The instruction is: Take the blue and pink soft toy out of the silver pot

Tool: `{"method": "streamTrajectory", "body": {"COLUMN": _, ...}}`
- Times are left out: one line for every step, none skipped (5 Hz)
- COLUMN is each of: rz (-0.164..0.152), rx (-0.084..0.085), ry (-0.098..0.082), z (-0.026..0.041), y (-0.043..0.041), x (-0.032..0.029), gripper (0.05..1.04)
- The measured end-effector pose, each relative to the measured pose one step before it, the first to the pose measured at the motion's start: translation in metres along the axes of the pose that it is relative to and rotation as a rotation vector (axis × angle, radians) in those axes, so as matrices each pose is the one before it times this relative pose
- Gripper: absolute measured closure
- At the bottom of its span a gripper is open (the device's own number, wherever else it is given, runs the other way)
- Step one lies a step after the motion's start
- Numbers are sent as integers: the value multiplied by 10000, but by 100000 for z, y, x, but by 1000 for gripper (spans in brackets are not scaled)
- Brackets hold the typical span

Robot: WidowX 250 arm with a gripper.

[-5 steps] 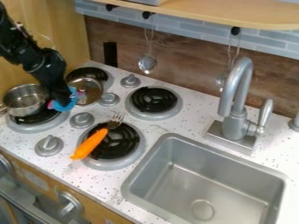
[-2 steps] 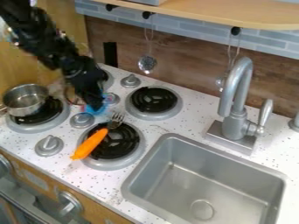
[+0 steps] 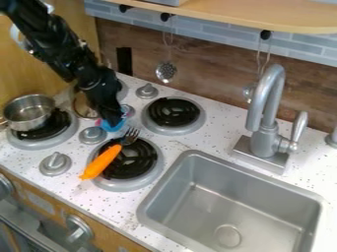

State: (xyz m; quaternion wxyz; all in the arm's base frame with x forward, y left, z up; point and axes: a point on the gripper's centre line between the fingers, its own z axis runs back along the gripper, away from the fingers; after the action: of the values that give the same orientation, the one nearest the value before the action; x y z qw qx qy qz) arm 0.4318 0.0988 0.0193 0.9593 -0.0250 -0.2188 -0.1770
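The black gripper (image 3: 112, 119) hangs over the counter between the stove's knobs, just behind and left of the fork's metal tines. A small blue thing (image 3: 111, 127) with a bit of pink beside it shows at the gripper's tip; whether it is held or part of the gripper I cannot tell. The fork (image 3: 102, 161) has an orange carrot-like handle and lies across the front right burner (image 3: 148, 168), its tines toward the back. On the front left burner stands a metal pot (image 3: 27, 112). Another metal pan (image 3: 82, 106) is partly hidden behind the arm at the back left.
A steel sink (image 3: 227, 202) is at the right, with a grey faucet (image 3: 266, 113) behind it. Grey knobs (image 3: 55, 164) stand between the burners. The back right burner (image 3: 173, 112) is bare. Utensils (image 3: 166, 72) hang from the shelf (image 3: 217, 15).
The gripper has moved right from beside the pot toward the fork's tines, with the blue thing moving along at its tip. The fork, pot and pan look unmoved.
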Motion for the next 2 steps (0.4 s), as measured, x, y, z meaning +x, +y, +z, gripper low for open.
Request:
{"method": "streamTrajectory", "body": {"rz": 184, "rx": 6, "ry": 100, "z": 156, "y": 103, "x": 39, "gripper": 546}}
{"method": "streamTrajectory", "body": {"rz": 54, "rx": -256, "ry": 23, "z": 11, "y": -326, "x": -130, "gripper": 229}}
